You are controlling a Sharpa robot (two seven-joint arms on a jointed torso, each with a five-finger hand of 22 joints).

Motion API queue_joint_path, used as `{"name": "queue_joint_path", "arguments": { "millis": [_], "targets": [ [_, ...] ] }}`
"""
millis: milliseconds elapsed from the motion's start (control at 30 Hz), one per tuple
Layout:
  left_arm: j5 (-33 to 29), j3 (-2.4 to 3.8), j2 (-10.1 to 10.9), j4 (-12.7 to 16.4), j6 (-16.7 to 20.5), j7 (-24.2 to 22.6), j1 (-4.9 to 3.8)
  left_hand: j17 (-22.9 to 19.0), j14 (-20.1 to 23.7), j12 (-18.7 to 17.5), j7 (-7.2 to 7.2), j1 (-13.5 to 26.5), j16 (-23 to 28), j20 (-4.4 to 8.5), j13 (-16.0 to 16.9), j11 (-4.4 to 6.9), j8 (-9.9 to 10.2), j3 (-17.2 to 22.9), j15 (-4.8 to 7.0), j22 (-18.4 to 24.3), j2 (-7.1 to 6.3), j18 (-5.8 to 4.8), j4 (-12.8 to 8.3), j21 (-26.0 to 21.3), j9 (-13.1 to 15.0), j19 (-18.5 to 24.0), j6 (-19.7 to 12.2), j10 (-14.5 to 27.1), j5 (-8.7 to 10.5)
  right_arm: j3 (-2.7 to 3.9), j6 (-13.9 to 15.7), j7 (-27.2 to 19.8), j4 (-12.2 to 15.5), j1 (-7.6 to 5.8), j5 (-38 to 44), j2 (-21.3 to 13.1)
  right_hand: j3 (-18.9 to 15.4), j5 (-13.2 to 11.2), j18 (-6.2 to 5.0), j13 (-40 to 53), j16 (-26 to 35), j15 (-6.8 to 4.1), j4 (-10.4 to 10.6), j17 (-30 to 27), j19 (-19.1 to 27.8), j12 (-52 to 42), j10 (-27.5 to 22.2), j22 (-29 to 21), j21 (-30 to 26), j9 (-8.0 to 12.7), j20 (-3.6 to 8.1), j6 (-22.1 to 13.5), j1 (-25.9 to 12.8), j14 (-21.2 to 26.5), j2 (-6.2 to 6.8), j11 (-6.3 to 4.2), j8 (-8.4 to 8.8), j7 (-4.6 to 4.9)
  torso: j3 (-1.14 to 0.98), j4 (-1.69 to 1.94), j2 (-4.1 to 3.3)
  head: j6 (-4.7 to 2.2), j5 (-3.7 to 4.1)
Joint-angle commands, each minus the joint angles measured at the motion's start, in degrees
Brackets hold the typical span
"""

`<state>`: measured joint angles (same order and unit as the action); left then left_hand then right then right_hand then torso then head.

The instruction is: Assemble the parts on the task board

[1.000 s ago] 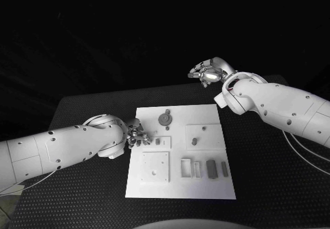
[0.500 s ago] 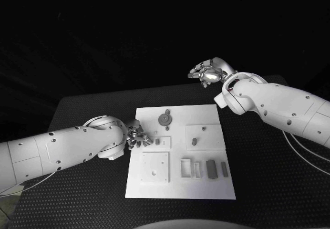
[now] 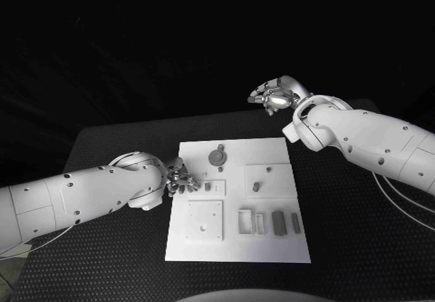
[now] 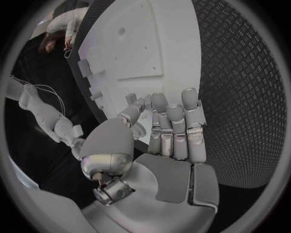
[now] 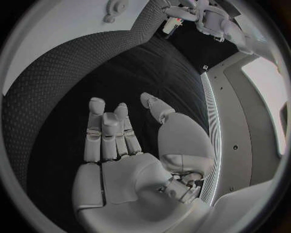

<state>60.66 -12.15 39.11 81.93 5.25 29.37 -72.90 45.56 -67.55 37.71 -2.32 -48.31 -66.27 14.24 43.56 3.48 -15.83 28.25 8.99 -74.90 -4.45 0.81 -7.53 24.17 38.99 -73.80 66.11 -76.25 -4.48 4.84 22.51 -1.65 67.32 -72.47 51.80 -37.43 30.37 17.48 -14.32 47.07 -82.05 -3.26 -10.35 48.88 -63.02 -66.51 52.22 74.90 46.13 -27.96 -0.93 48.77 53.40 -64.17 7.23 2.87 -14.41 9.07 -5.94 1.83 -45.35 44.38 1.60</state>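
The white task board [image 3: 237, 239] lies in the middle of the table. On it are a round toothed part [image 3: 217, 156], a small oval part [image 3: 256, 186] on a raised square, a small part [image 3: 209, 186] near the left edge, and two dark bars [image 3: 279, 222] low on the right. My left hand [image 3: 180, 181] hovers at the board's left edge. Its fingers [image 4: 172, 121] lie side by side over the board [image 4: 145, 43], thumb bent toward them, with no part seen between. My right hand [image 3: 272, 95] is raised beyond the far edge, its palm [image 5: 121, 160] bare.
A square plate [image 3: 205, 219] and two pale frames [image 3: 244, 220] sit on the board's near half. Black textured table [image 3: 363, 239] surrounds the board on every side. The right wrist view catches the board's far end [image 5: 72, 19] with the toothed part [image 5: 112, 7].
The left hand's fingers have shifted slightly at the board's left edge. The right arm and the parts have not moved.
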Motion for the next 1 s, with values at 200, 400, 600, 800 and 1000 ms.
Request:
{"name": "queue_joint_path", "arguments": {
  "millis": [200, 400, 600, 800, 1000],
  "targets": [
    [-0.26, -0.03, 0.04, -0.50, -0.73, -0.04, 0.05, -0.14, 0.08, 0.42, -0.18, -0.61, -0.49, 0.23, 0.12, 0.24, 0.13, -0.25, 0.21, -1.04, 0.72, 0.38, -0.77, 0.10, -0.03, 0.14, 0.01, 0.23, 0.07, 0.03, -0.59, -0.42, 0.02, 0.11, -0.03, 0.03, 0.06, 0.20, -0.67, -0.09, 0.28, 0.01, 0.37, 0.08, 0.03, -0.33, -0.48, 1.11, -0.17, 0.09, 0.28, -0.04, -0.52, 0.50, 0.18, 0.09, 0.30, 0.31, 0.01, 0.03, -0.04, -0.02, 0.00],
    [-0.52, -0.03, -0.24, -0.49, -1.07, -0.12, 0.05, -0.27, 0.13, 0.49, -0.18, 0.05, -0.62, 0.25, 0.15, 0.24, 0.10, -0.74, 0.22, -1.02, -0.22, 0.33, -0.43, 0.08, -0.08, 0.12, -0.02, 0.26, 0.16, 0.03, -0.62, -0.43, 0.03, 0.12, -0.03, 0.05, 0.06, 0.20, -0.67, -0.10, 0.28, 0.01, 0.37, 0.08, 0.03, -0.33, -0.48, 1.11, -0.16, 0.09, 0.28, -0.04, -0.52, 0.50, 0.18, 0.09, 0.30, 0.31, 0.02, 0.05, -0.04, 0.06, 0.03],
    [-0.62, -0.03, -0.33, -0.47, -0.90, -0.21, 0.05, -0.39, 0.17, 0.54, -0.16, 0.60, -0.74, 0.30, 0.16, 0.26, 0.07, -0.93, 0.25, -0.99, -0.96, 0.33, 0.11, 0.03, -0.12, 0.11, -0.03, 0.29, 0.37, 0.03, -0.61, -0.43, 0.03, 0.12, -0.03, 0.03, 0.06, 0.20, -0.68, -0.10, 0.28, 0.01, 0.37, 0.08, 0.03, -0.34, -0.48, 1.11, -0.16, 0.10, 0.28, -0.04, -0.53, 0.50, 0.18, 0.09, 0.30, 0.31, -0.02, 0.01, -0.01, 0.06, -0.01],
    [-0.62, -0.03, -0.36, -0.41, -0.39, -0.32, 0.05, -0.58, 0.21, 0.62, -0.11, 1.29, -0.92, 0.39, 0.17, 0.30, 0.02, -0.95, 0.32, -0.95, -2.34, 0.35, 1.23, -0.04, -0.20, 0.05, -0.05, 0.30, 0.65, 0.03, -0.64, -0.43, 0.03, 0.13, -0.03, 0.01, 0.06, 0.20, -0.67, -0.10, 0.28, 0.01, 0.37, 0.08, 0.03, -0.34, -0.48, 1.11, -0.16, 0.10, 0.27, -0.05, -0.54, 0.50, 0.19, 0.09, 0.30, 0.31, -0.05, 0.01, 0.00, 0.14, -0.01],
    [-0.48, -0.01, -0.40, -0.36, 0.23, -0.54, 0.05, -0.61, 0.02, 0.99, 0.04, 1.52, -1.41, 0.53, 0.34, 0.46, -0.22, -0.79, 0.47, -1.06, -3.32, 0.41, 2.27, 0.14, -0.17, -0.28, 0.25, 0.05, 0.74, 0.03, -0.63, -0.44, 0.02, 0.16, -0.03, 0.01, 0.06, 0.20, -0.67, -0.11, 0.28, 0.01, 0.36, 0.08, 0.03, -0.34, -0.49, 1.11, -0.16, 0.10, 0.27, -0.06, -0.54, 0.51, 0.19, 0.09, 0.30, 0.32, -0.07, -0.03, 0.02, 0.13, -0.03]
  ]
}}
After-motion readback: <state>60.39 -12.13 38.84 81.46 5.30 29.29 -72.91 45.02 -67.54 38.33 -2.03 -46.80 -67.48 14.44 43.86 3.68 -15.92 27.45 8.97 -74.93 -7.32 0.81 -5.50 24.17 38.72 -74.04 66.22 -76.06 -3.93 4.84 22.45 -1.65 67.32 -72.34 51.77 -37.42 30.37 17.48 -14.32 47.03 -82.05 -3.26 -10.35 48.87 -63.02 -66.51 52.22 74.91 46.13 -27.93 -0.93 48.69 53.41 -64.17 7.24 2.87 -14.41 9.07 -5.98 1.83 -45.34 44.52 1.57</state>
